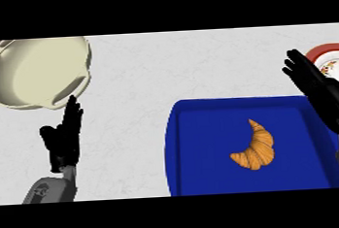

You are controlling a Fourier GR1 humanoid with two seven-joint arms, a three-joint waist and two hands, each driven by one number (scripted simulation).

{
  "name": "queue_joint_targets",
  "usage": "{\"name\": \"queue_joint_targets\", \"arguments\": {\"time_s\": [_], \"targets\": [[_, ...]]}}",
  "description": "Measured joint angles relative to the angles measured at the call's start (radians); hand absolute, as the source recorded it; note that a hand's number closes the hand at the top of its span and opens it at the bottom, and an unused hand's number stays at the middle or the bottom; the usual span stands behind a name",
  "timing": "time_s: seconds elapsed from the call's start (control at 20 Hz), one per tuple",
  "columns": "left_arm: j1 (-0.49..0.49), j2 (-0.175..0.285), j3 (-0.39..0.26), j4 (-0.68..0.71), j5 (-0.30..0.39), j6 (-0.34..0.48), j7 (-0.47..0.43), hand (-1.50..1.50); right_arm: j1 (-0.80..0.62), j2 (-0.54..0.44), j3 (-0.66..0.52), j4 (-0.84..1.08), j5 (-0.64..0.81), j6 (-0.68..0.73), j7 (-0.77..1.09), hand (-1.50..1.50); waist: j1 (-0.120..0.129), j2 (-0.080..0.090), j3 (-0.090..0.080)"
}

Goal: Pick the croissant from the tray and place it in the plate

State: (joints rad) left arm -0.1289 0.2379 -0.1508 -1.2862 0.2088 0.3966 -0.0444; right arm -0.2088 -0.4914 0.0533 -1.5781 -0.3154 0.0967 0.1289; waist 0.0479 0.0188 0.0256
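Two hands: both black and both in shot, and neither one is holding anything.
Croissant point(255, 148): still on the tray, a bit right of the tray's middle. It's a crescent with one tip pointing at the tray's far edge and the bulge facing the tray's right side. No hand is touching it.
Tray point(203, 148): dark blue with rounded corners and a raised rim. Its near edge runs out of view.
Right hand point(322, 91): over the tray's right rim, stretching past the tray's far right corner. Fingers are straight, slightly spread and pointing away from the robot, with nothing in them. The back of the hand overlaps the plate's left edge, and I honestly can't tell if it touches it.
Plate point(336, 62): just beyond the tray's far right corner. It's white with a red rim and a little flower pattern, partly hidden behind the right hand and cut off at the side.
Left hand point(62, 141): well off the tray's left side, over bare counter. It's resting with fingers straight up and nothing in it.
Pot point(37, 69): cream with two handles, far off past the tray's far left corner. The left hand's fingertip lines up with its near handle, but contact is unclear.
Counter point(162, 67): pale grey and marbled, under the tray.
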Motion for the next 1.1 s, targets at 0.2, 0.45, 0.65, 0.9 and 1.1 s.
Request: {"name": "queue_joint_targets", "arguments": {"time_s": [0.2,0.45,0.65,0.9,1.1], "targets": [[0.053,0.024,-0.009,-0.018,0.010,-0.030,0.047,0.00,0.019,-0.008,-0.082,-0.037,0.041,-0.104,-0.020,1.50,-0.041,-0.017,-0.015],[0.086,0.033,-0.022,-0.046,0.035,-0.079,0.073,0.00,0.088,-0.126,-0.220,-0.029,0.219,-0.297,0.007,-1.50,-0.112,-0.027,-0.024],[0.116,0.042,-0.028,-0.074,0.059,-0.125,0.088,0.00,0.196,-0.042,-0.298,-0.082,0.315,-0.520,-0.034,-1.50,-0.118,-0.036,-0.020],[0.129,0.046,-0.044,-0.116,0.075,-0.168,0.131,0.00,0.390,0.100,-0.281,-0.267,0.392,-0.652,-0.118,-1.50,-0.091,-0.033,-0.020],[0.128,0.039,-0.055,-0.126,0.068,-0.181,0.145,0.00,0.520,0.101,-0.235,-0.420,0.483,-0.651,-0.026,-1.50,-0.076,-0.029,-0.021]]}}
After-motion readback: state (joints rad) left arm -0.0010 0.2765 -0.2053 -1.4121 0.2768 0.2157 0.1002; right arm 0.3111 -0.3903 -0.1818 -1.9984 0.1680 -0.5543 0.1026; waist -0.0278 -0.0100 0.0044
